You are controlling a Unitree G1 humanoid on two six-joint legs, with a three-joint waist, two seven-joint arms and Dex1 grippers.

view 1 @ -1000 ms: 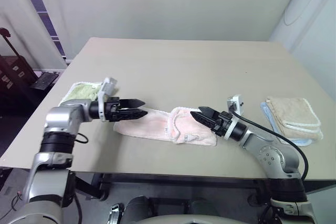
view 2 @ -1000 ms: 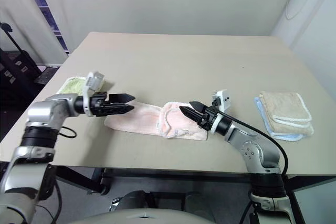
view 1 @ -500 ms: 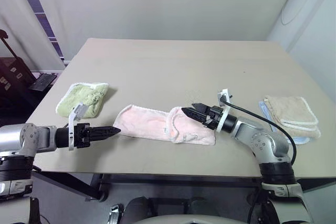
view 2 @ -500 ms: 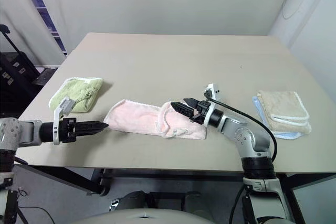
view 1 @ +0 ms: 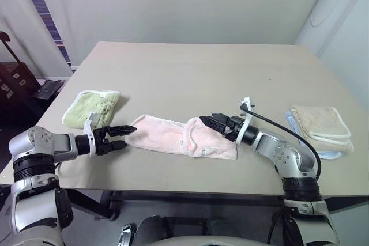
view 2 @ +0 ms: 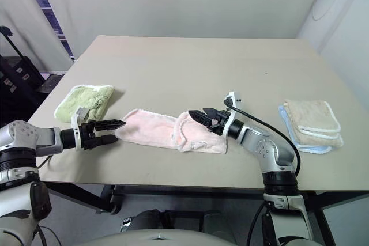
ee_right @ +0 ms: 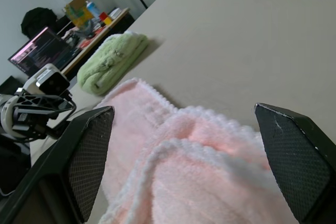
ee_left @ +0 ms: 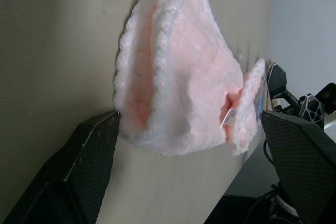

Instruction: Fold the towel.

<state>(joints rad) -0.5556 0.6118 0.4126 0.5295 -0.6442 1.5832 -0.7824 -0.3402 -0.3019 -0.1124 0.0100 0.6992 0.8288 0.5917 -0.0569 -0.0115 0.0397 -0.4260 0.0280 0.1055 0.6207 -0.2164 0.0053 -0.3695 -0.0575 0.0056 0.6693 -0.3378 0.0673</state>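
Two grippers flank the towel (view 1: 179,137), which lies crumpled and partly doubled over on the beige worktop (view 1: 196,73), close to the near edge and roughly midway along it. We see the pink cloth stretched out flat toward the robot's left, while its right-hand part is bunched into a thicker fold with a white stitched edge curling across it and a small white tag (ee_left: 227,119) poking out near the fold. Our left gripper (view 1: 124,136) sits low over the worktop just beside the towel's left end, its two black fingers spread apart and holding nothing; in the left wrist view the cloth's near edge lies between those fingers, with one finger (ee_left: 89,150) right against the fluffy rim, though we cannot tell whether it actually touches. Our right gripper (view 1: 209,123) hangs over the bunched right part of the towel, pointing toward the left arm, fingers also parted and empty, with the pink pile lying between and below them in the right wrist view. Off to the left, near the worktop's edge, rests a folded green towel (view 1: 92,108), a little apart from the pink one. On the right side sits a small stack: a beige towel (view 1: 320,122) on top of a pale blue towel (view 1: 331,155).
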